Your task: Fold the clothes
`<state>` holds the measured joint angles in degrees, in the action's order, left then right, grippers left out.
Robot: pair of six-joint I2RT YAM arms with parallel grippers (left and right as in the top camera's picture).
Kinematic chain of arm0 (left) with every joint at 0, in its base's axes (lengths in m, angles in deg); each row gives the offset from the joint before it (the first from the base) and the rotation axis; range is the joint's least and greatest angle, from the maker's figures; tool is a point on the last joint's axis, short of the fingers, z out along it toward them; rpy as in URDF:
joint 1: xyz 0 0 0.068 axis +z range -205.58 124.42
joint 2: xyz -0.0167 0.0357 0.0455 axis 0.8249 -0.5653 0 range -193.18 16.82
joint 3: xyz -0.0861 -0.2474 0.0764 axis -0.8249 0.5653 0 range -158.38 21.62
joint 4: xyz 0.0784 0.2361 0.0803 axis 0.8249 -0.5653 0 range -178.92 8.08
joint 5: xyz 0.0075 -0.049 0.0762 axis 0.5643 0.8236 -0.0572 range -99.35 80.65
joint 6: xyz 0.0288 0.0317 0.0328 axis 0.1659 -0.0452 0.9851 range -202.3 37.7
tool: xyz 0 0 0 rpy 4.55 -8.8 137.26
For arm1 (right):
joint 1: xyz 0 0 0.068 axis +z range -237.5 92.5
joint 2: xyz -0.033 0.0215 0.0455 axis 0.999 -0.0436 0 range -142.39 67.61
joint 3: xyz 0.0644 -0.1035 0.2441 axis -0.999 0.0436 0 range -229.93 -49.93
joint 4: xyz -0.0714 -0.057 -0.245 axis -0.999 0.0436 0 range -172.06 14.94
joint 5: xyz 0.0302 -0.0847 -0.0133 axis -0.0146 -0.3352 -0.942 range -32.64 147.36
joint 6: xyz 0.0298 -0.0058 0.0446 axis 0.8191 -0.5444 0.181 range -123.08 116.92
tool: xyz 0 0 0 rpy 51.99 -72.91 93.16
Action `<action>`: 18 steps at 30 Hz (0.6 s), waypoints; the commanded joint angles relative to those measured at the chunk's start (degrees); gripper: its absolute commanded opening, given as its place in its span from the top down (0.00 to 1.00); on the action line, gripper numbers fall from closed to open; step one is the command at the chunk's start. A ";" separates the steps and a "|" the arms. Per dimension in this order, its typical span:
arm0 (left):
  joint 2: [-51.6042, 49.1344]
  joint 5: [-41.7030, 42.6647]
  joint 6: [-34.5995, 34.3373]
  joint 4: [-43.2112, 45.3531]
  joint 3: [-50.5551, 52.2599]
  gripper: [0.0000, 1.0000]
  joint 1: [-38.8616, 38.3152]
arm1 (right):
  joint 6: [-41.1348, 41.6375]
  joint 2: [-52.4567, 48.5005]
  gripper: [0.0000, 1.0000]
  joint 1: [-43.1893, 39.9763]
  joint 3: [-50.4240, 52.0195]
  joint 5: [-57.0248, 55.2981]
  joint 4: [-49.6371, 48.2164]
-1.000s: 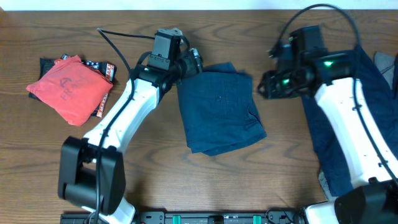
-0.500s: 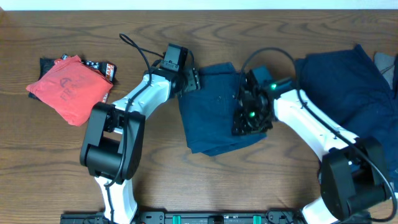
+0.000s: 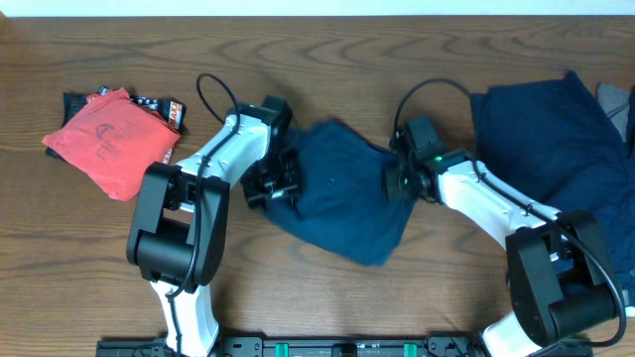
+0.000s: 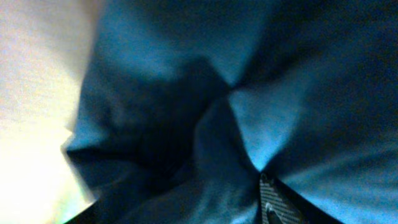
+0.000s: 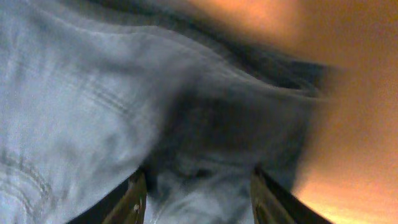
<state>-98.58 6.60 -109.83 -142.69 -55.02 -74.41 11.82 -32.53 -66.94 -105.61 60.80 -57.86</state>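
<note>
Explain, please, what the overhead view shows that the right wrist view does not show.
Only overhead: the red cloth bundle, the second navy garment at the right, and the left gripper. Only right wrist: the seam stitching up close, and bunched cloth between the two fingers. Both: the middle navy garment and the right gripper.

No legible text. The red pouch (image 3: pixel 107 139) carries a faint dark mark, unreadable. The black packet (image 3: pixel 165 108) just behind the pouch shows white-red print, too small to read.
</note>
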 commanded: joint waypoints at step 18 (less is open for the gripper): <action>9.44 -2.54 6.86 14.10 0.55 0.02 4.31 | -4.68 -0.37 0.41 -1.42 -0.68 -5.09 -0.98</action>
<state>-86.93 5.70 -106.74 -129.49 -54.41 -70.08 7.95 -32.53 -68.67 -105.70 56.19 -59.06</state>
